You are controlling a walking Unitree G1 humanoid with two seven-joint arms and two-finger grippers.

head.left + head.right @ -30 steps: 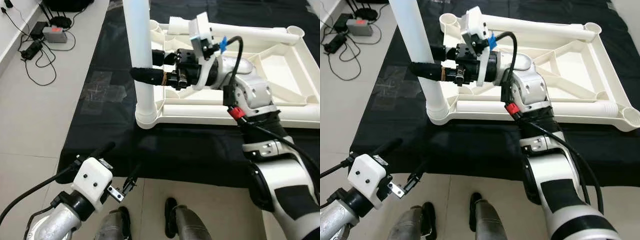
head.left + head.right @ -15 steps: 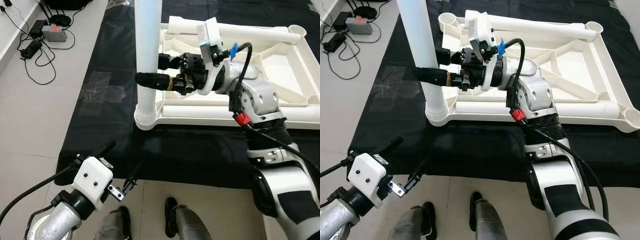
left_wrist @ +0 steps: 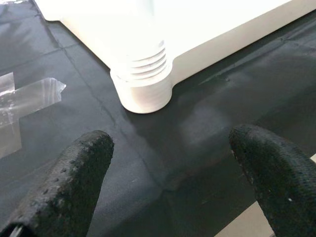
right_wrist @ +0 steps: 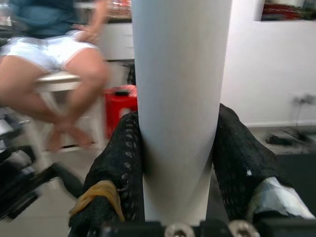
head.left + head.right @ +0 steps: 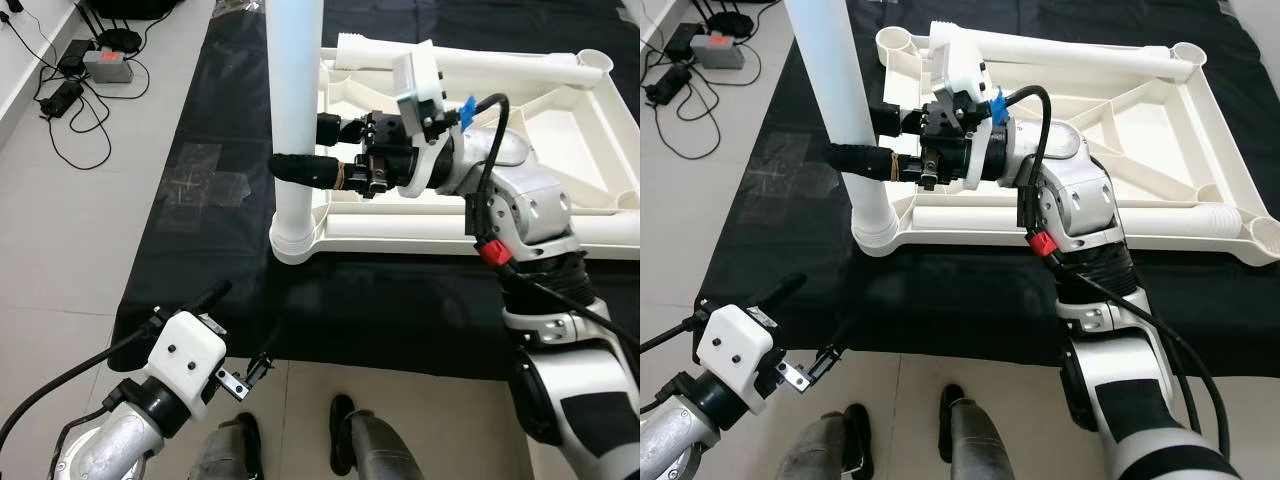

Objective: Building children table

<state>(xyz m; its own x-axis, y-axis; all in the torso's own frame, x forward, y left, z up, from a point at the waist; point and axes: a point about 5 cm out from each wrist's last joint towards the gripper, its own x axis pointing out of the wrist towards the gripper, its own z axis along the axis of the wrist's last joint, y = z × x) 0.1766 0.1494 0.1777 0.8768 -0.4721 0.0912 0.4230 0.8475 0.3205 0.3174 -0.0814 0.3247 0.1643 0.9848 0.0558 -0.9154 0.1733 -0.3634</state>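
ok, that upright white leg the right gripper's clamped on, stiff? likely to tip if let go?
Probably stiff: the table leg stands straight with the right gripper squeezing it. Smooth plastic, so it may slip. Its base sits in the corner socket of the upturned tabletop, so likely stays up.

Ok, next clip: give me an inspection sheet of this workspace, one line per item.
Surface: black cloth over a table on a tiled floor.
Job's things: white table frame lies upside down on the cloth; one white leg stands upright in its near left corner socket; other legs lie in the frame.
Clutter: clear tape patches on the cloth.
Grippers: right gripper has its jaws shut around the upright leg; left gripper hangs open over the cloth's near edge.
Cables: black cords and a power box on the floor, far left.
Surroundings: a person seated on a stool.
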